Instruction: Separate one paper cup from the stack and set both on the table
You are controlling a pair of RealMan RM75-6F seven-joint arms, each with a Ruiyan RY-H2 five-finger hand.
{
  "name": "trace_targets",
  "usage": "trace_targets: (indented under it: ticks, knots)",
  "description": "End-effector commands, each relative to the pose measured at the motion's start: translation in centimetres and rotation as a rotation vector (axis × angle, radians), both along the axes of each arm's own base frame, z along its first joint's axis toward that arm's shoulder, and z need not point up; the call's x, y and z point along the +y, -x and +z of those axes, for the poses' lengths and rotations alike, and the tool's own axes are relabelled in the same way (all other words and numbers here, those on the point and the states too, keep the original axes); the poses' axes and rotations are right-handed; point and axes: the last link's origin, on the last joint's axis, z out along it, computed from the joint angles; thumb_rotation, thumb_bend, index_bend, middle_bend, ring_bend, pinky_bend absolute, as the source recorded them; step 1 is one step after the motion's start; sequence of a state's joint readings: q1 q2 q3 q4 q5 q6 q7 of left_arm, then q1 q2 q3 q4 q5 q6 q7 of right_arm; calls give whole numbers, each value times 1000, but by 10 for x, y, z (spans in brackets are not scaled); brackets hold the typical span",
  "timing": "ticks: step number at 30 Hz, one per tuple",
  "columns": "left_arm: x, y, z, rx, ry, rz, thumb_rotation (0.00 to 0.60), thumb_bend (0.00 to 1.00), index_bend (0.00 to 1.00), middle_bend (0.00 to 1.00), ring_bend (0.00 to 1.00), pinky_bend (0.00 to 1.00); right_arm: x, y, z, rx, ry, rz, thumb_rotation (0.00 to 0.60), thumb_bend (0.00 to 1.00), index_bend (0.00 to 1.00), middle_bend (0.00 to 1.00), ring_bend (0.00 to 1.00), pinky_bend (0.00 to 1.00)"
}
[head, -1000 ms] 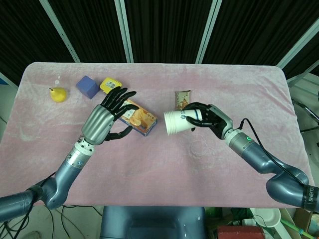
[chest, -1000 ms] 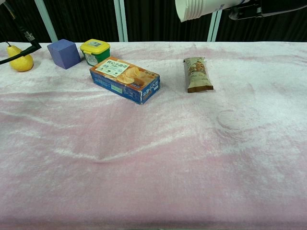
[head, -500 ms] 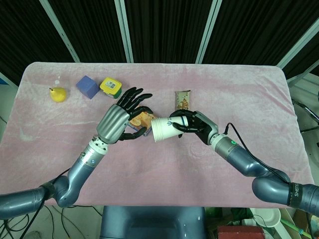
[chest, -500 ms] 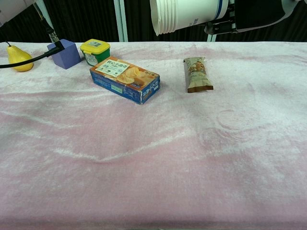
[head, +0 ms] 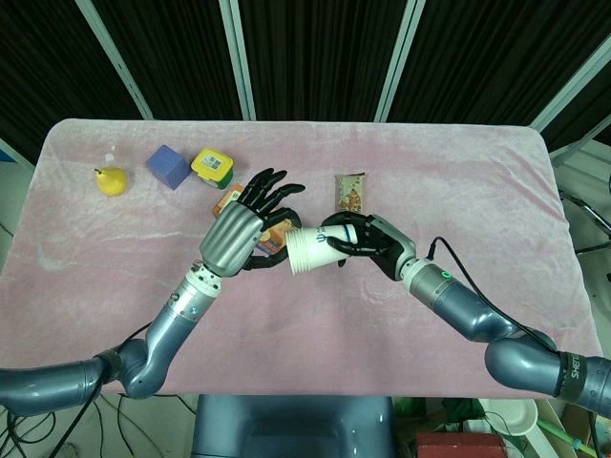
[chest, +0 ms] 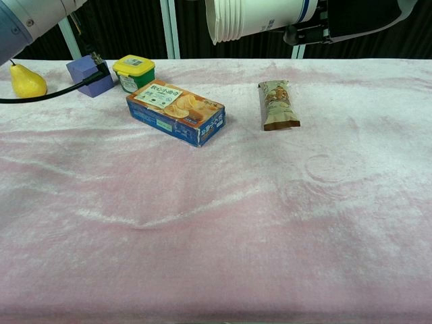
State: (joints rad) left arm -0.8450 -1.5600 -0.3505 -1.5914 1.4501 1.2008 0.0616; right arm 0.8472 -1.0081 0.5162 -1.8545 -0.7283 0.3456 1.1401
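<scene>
Your right hand (head: pixel 368 239) grasps the stack of paper cups (head: pixel 310 250), held on its side above the pink table (head: pixel 458 172) with the rims turned toward your left hand (head: pixel 243 234). That hand hovers just beside the rims, fingers spread and holding nothing; whether it touches the stack cannot be told. Beyond lie the snack box (chest: pixel 175 111) and the wrapped bar (chest: pixel 278 104). Farthest stand the green tub (chest: pixel 133 72), the purple cube (chest: pixel 88 74) and the pear (chest: pixel 25 81).
</scene>
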Motion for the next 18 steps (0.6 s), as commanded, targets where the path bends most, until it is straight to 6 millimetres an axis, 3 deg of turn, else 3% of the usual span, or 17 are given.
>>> trace_targets:
  ticks: [1, 18]
  knots:
    - [0, 0, -1, 2, -4, -1, 600, 330, 462, 174, 0, 37, 0, 1, 0, 0, -2, -2, 600, 542, 643, 506, 599, 587]
    - [5, 1, -8, 17, -9, 7, 600, 414, 503, 204, 0, 38, 0, 1, -3, 21, -15, 16, 600, 542, 650, 506, 602, 591]
